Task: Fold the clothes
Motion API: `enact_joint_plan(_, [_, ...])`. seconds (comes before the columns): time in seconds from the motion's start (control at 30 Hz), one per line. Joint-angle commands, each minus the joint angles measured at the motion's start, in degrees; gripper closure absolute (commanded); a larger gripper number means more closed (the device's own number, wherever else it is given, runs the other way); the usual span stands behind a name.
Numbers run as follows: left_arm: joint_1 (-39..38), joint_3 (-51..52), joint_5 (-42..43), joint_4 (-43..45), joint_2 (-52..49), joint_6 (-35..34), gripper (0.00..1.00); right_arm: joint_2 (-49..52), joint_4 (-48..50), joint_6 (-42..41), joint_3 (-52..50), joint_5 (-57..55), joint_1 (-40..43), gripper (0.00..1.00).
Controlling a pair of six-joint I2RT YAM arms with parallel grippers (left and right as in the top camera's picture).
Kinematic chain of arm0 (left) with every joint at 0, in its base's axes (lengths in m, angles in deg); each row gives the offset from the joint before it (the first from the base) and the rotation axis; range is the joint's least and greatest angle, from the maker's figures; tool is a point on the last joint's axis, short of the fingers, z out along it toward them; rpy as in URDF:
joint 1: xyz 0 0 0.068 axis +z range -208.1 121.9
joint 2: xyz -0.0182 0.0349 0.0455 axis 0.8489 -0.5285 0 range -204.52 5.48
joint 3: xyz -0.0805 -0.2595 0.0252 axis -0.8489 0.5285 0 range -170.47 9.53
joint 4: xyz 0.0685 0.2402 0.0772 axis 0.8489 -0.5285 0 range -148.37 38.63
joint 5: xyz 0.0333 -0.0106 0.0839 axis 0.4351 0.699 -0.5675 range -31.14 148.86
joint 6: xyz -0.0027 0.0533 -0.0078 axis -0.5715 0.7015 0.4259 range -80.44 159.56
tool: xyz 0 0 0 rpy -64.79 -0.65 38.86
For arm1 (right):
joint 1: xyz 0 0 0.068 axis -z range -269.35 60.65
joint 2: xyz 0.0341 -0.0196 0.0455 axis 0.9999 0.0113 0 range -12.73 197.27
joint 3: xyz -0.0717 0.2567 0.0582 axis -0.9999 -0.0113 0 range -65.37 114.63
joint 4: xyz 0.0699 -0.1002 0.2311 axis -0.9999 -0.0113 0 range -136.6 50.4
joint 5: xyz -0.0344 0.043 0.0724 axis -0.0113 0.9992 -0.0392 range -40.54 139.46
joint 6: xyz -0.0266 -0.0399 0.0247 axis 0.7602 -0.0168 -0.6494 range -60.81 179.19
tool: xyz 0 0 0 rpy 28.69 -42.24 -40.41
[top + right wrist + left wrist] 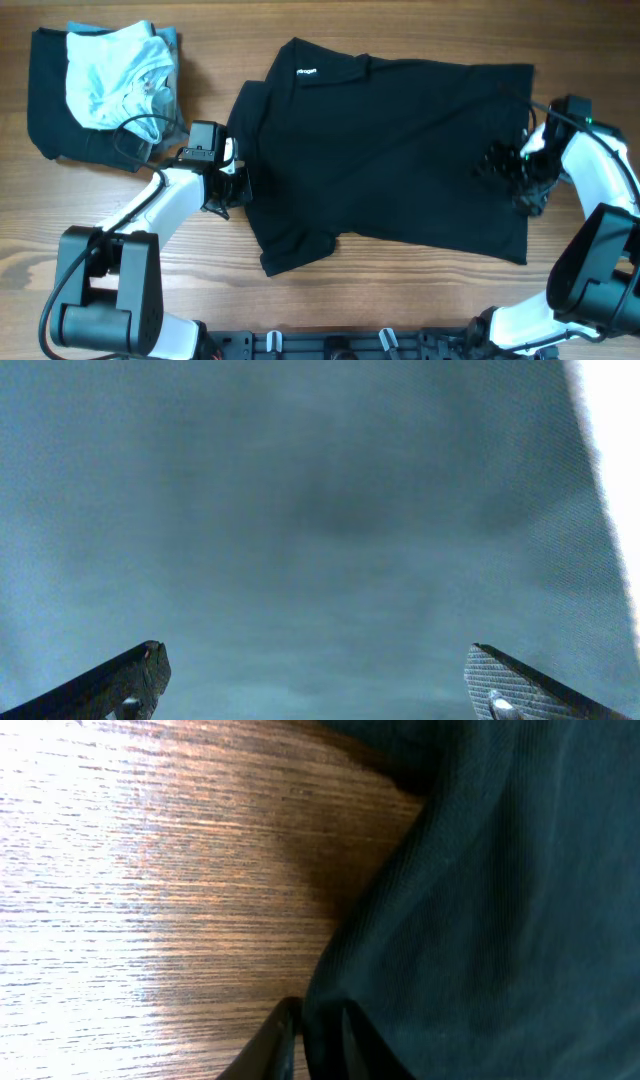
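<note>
A black shirt [400, 150] lies spread flat across the middle of the wooden worktop [350, 300], collar towards the far left and hem to the right. On its chest, just beside the collar, sits a small white logo [306, 72]; its lettering is too small to read.

At the far left corner there is a pile of clothes: a light blue garment [115, 70] lies crumpled on top of a dark garment [50, 110].

The left tool [228, 188] is at the shirt's left edge, near the sleeve. In the left wrist view its fingers [283, 1035] stand close together with the fabric edge pinched between them.

The right tool [510, 165] rests over the hem end of the shirt. In the right wrist view its fingers [120, 678] are spread wide above the cloth, gripping nothing.
</note>
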Motion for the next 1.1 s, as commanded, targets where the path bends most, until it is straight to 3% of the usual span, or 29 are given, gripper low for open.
enact_joint_plan(0.0, [-0.2, 1.0, 0.2, -0.5, -2.2, 0.3, 0.85, 0.6, 0.7, -4.5, -3.1, -6.9, 6.6, 0.00])
enact_joint_plan(0.2, [-0.2, 1.0, 0.3, -1.5, -2.1, 0.3, 0.69, 0.6, -4.7, 2.6, -3.5, -1.8, 18.2, 0.05])
enact_joint_plan(0.43, [-0.2, 0.9, 2.2, -4.2, -1.0, 0.3, 0.50, 0.6, -1.3, 2.8, -9.6, 1.3, 19.4, 0.11])
enact_joint_plan(0.57, [-0.2, 0.3, 2.4, -7.1, 1.9, 0.3, 0.44, 0.6, 3.5, 0.3, -14.4, 1.4, 19.4, 0.31])
enact_joint_plan(0.77, [-0.2, -0.1, 2.5, -11.4, 9.6, 0.3, 0.39, 0.6, 6.1, 0.0, -16.8, 1.2, 19.4, 0.77])
enact_joint_plan(0.83, [-0.2, -0.1, 2.5, -12.4, 11.4, 0.3, 0.38, 0.6, 6.1, 0.0, -16.8, 1.2, 19.4, 0.79])
enact_joint_plan(0.9, [-0.2, -0.1, 3.0, -13.9, 13.4, 0.3, 0.38, 0.6, 6.3, 0.2, -16.8, 1.2, 19.4, 0.72])
enact_joint_plan(1.07, [-1.0, 0.0, 8.5, -15.8, 14.4, 0.3, 0.39, 0.6, 6.3, 0.6, -16.8, 1.2, 19.4, 0.69])
